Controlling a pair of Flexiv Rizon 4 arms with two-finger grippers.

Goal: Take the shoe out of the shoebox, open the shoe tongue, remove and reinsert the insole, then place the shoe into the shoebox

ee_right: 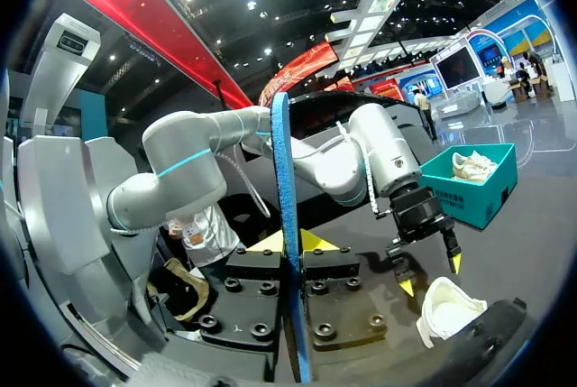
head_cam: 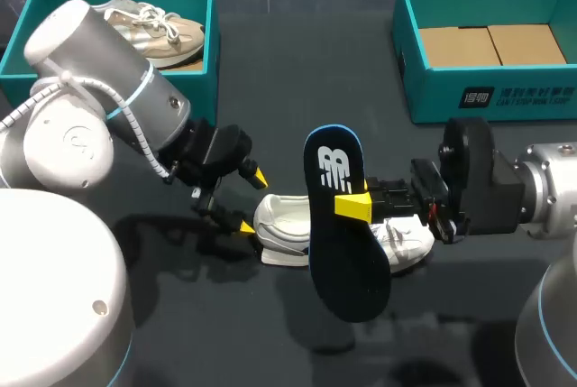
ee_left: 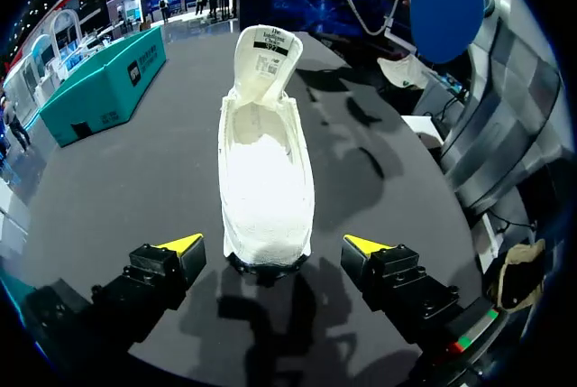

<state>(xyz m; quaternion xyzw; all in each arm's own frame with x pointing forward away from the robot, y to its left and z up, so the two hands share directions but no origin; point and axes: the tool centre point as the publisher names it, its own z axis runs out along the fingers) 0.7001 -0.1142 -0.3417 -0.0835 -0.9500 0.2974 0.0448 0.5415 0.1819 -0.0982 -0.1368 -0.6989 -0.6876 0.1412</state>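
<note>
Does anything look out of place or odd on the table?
The dark insole is out of the white shoe, clamped on edge in the right gripper above it. That fits the insole step, not a fault. Nothing looks spilled or damaged.

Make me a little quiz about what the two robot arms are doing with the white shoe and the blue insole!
1. True or false: the right gripper is shut on the dark blue foam insole.
2. Where is the white fabric shoe? A) held up in the air B) lying on the dark table C) stacked on top of the insole
3. Fill in the gap: the left gripper, with the shoe's end between its fingers, is ____ (open or shut).
Key: 1 true; 2 B; 3 open.
</note>
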